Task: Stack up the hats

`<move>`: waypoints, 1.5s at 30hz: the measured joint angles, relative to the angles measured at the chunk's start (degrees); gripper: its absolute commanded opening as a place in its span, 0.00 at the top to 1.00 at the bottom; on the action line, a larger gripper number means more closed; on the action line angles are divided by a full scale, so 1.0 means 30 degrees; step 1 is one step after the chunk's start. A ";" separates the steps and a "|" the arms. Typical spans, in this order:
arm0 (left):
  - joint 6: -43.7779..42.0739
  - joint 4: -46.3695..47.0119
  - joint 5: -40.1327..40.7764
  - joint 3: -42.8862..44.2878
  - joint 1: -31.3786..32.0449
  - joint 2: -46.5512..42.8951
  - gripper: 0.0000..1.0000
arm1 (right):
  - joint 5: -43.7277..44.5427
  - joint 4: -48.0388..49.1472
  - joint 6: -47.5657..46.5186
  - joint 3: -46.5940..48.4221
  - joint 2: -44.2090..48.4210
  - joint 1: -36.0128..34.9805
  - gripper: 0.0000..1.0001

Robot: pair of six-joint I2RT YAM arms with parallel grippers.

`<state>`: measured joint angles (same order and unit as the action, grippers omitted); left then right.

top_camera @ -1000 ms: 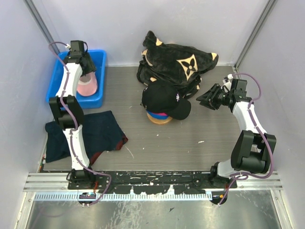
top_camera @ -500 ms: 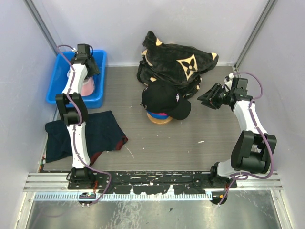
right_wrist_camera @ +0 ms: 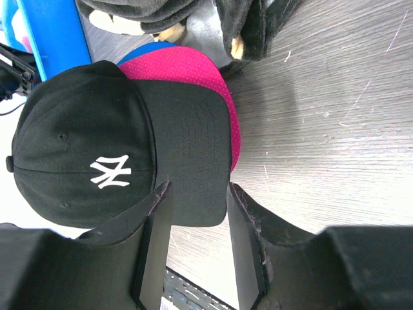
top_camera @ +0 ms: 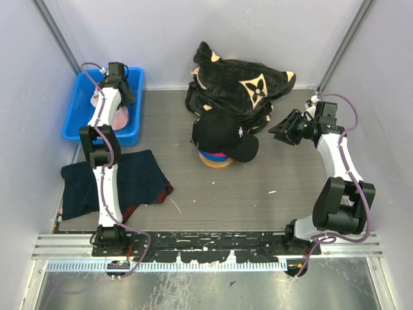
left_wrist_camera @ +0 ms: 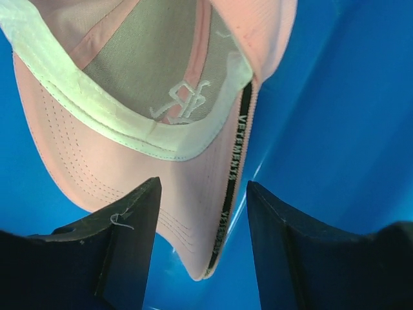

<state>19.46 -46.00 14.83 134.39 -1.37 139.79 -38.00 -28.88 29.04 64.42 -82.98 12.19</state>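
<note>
Hats: found three stacked on table (top_camera: pixel 258 187), black hat (right_wrist_camera: pixel 84 161) over magenta hat (right_wrist_camera: pixel 193 71) and blue hat (right_wrist_camera: pixel 145 49). Read white "NY" on black crown. Held right gripper (right_wrist_camera: pixel 197 245) open, empty, reaching slanted down just right of stack. Found pink hat (left_wrist_camera: pixel 129 161) in bin (left_wrist_camera: pixel 335 97), inside showing, "VETEMEN…" on strap. Set left gripper (left_wrist_camera: pixel 203 245) open astride brim, not pinching. Had pushed left arm farther into bin than a second before.
</note>
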 measured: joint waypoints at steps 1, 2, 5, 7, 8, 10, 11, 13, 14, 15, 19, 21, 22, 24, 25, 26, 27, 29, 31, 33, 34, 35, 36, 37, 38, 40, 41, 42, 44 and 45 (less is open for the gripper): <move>-0.0036 -0.0029 0.0058 0.0000 -0.0036 0.0117 0.57 | 0.0036 -0.0044 -0.0036 0.0073 0.0000 0.0000 0.55; 0.0007 -0.0073 0.0102 0.0000 -0.0058 0.0189 0.65 | 0.0095 -0.0087 -0.0073 0.0124 -0.0007 0.0000 0.55; -0.0095 -0.0233 0.0138 0.0000 -0.0153 0.0452 0.90 | 0.0248 -0.0306 -0.0153 0.0415 -0.0007 0.0000 0.55; -0.0211 -0.0240 0.0240 0.0015 -0.0204 0.0466 0.98 | 0.0350 -0.0459 -0.0182 0.0627 -0.0007 0.0000 0.55; -0.0277 -0.0255 0.0204 0.0146 -0.0248 0.0466 0.98 | 0.0393 -0.0517 -0.0204 0.0714 -0.0007 0.0000 0.55; -0.0182 -0.0226 -0.0160 0.0335 -0.0379 0.0459 0.99 | 0.0576 -0.0670 -0.0240 0.0940 -0.0007 0.0000 0.55; -0.0087 -0.0233 -0.0459 0.0357 -0.0423 0.0423 0.99 | 0.0634 -0.0692 -0.0248 0.0984 -0.0007 0.0000 0.55; 0.0182 -0.0321 -0.1195 0.0357 -0.0539 0.0313 0.99 | 0.0721 -0.0750 -0.0233 0.1093 -0.0007 0.0000 0.55; 0.0335 -0.0379 -0.1566 0.0357 -0.0597 0.0211 0.99 | 0.0714 -0.0750 -0.0204 0.1129 -0.0007 0.0000 0.55; 0.0634 -0.0495 -0.2098 0.0357 -0.0656 0.0029 0.99 | 0.0678 -0.0729 -0.0131 0.1173 0.0000 0.0000 0.55; 0.2200 -0.0495 -0.4459 -0.0138 -0.0765 -0.1734 0.99 | 0.0168 -0.0197 0.0459 0.1188 0.0131 0.0000 0.55; 0.3016 -0.0240 -0.5508 -0.0627 -0.0780 -0.3198 0.99 | -0.0153 0.0313 0.0962 0.1209 0.0357 0.0000 0.55; 0.3402 -0.0044 -0.5931 -0.0845 -0.0801 -0.4007 0.99 | -0.0357 0.0546 0.1253 0.1290 0.0517 0.0000 0.55; 0.4248 0.0408 -0.6849 -0.0867 -0.0867 -0.5544 0.99 | -0.0831 0.1115 0.1953 0.1617 0.0867 -0.0007 0.55; 0.4634 0.0736 -0.7227 -0.0867 -0.0874 -0.6302 0.99 | -0.1035 0.1450 0.2382 0.1792 0.0991 -0.0051 0.55; 0.5085 0.1158 -0.7672 -0.0867 -0.0889 -0.7206 0.99 | -0.1355 0.2018 0.3009 0.2113 0.1217 -0.0160 0.55; 0.5348 0.1435 -0.7934 -0.0867 -0.0889 -0.7781 0.99 | -0.1515 0.2324 0.3315 0.2288 0.1311 -0.0211 0.55; 0.6076 0.2018 -0.8524 -0.0867 -0.0889 -0.8961 0.99 | -0.1770 0.3359 0.4488 0.2812 0.1588 -0.0619 0.55; 0.7053 0.3118 -0.9231 -0.1224 -0.0889 -1.0142 0.99 | -0.1989 0.4852 0.6025 0.3082 0.1829 -0.1370 0.55; 0.8378 0.5129 -0.9981 -0.2776 -0.0882 -1.1489 0.99 | -0.2098 0.6594 0.7839 0.3016 0.2025 -0.2317 0.55; 0.9071 0.6237 -1.0265 -0.3759 -0.0845 -1.2080 0.99 | -0.2062 0.7650 0.8925 0.2929 0.2055 -0.2871 0.55; 0.9930 0.8087 -1.0440 -0.5413 -0.0736 -1.2866 0.99 | -0.2025 0.8633 0.9989 0.2849 0.2076 -0.3439 0.55; 1.0841 0.9777 -1.0557 -0.7031 -0.0612 -1.3566 0.99 | -0.1938 0.9449 1.0921 0.2790 0.2076 -0.3942 0.54; 1.1591 1.1256 -1.0608 -0.8371 -0.0444 -1.4047 0.99 | -0.1792 1.0338 1.2050 0.2761 0.2025 -0.4561 0.54; 1.2488 1.3223 -1.0622 -0.9923 -0.0189 -1.4426 0.99 | -0.1654 1.1271 1.3165 0.2761 0.1931 -0.5144 0.53; 1.4076 1.6181 -1.0856 -1.1730 0.0444 -1.4411 0.99 | -0.1450 1.2823 1.5023 0.2812 0.1676 -0.6142 0.52; 1.4812 1.7537 -1.1089 -1.2305 0.0831 -1.4149 0.99 | -0.1341 1.3325 1.5803 0.2958 0.1472 -0.6637 0.51; 1.5446 1.8629 -1.1249 -1.2728 0.1180 -1.3916 0.99 | -0.1239 1.3646 1.6364 0.3177 0.1224 -0.7009 0.51; 1.6662 2.0910 -1.1497 -1.3821 0.1982 -1.3646 0.99 | -0.0954 1.3974 1.7136 0.3803 0.0656 -0.7599 0.51; 1.7085 2.1770 -1.1555 -1.4353 0.2361 -1.3639 0.99 | -0.0714 1.4083 1.7471 0.4131 0.0379 -0.7876 0.51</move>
<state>70.72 19.31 -19.84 91.33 5.72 98.87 -40.14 13.37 81.45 76.82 -81.84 -11.44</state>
